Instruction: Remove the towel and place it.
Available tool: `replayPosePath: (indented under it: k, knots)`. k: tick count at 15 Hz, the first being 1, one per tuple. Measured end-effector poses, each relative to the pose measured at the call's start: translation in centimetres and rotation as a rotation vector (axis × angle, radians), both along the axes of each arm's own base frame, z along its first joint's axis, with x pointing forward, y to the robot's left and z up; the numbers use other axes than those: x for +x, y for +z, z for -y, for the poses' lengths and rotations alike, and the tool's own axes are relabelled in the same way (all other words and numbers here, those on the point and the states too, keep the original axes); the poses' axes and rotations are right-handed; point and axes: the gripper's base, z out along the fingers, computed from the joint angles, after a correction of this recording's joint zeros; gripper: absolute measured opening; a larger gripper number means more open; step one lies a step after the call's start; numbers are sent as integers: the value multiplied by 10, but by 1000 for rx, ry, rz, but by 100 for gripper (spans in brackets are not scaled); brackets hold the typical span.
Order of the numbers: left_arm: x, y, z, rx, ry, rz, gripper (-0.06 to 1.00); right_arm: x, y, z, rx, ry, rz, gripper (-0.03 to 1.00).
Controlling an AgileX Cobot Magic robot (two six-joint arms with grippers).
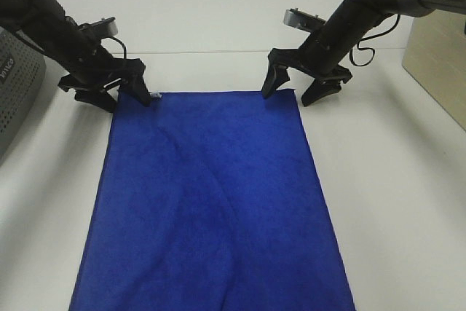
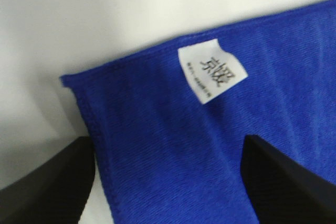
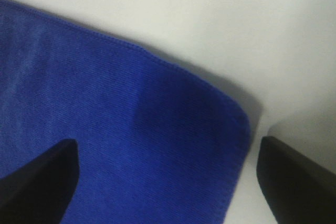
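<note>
Straddling far towel corners, both claws spread

Grey perforated box at far left edge of the bench. Left claw spread wide over the towel's far left corner, one finger off the hem on bare bench, the other over cloth, pinching nothing. White tag lies at that corner, printed side up. Towel flat on the bench, mid scene, long side running toward the camera, faint creases. Right claw spread over the far right corner, nothing gripped. Wooden board far right.
</note>
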Motion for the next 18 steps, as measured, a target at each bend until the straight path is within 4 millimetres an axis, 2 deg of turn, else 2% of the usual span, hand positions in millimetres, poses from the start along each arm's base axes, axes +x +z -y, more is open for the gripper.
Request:
replayPosePath:
  k: [2, 4, 7, 13, 15, 17, 18]
  knots:
    - [0, -3, 18, -11, -15, 16, 73, -1, -2, -10, 7, 13, 4, 88]
    - [-1, -4, 26, -16, -23, 23, 73, -1, -3, -12, 5, 15, 8, 84]
    - [0, -4, 28, -19, -20, 29, 70, -1, -6, -10, -24, 23, 14, 69]
    - [0, -10, 28, -21, -9, 16, 36, 3, -14, -9, -33, 4, 45, 19]
    - [0, -11, 28, -21, -9, 14, 21, 4, -14, -9, -33, -1, 55, 4]
    - [0, -12, 28, -21, -8, 10, 5, 5, -14, -9, -39, -1, 63, 2]
    - [0, -12, 28, -19, -15, 14, 2, 5, -14, -9, -43, 1, 65, 2]
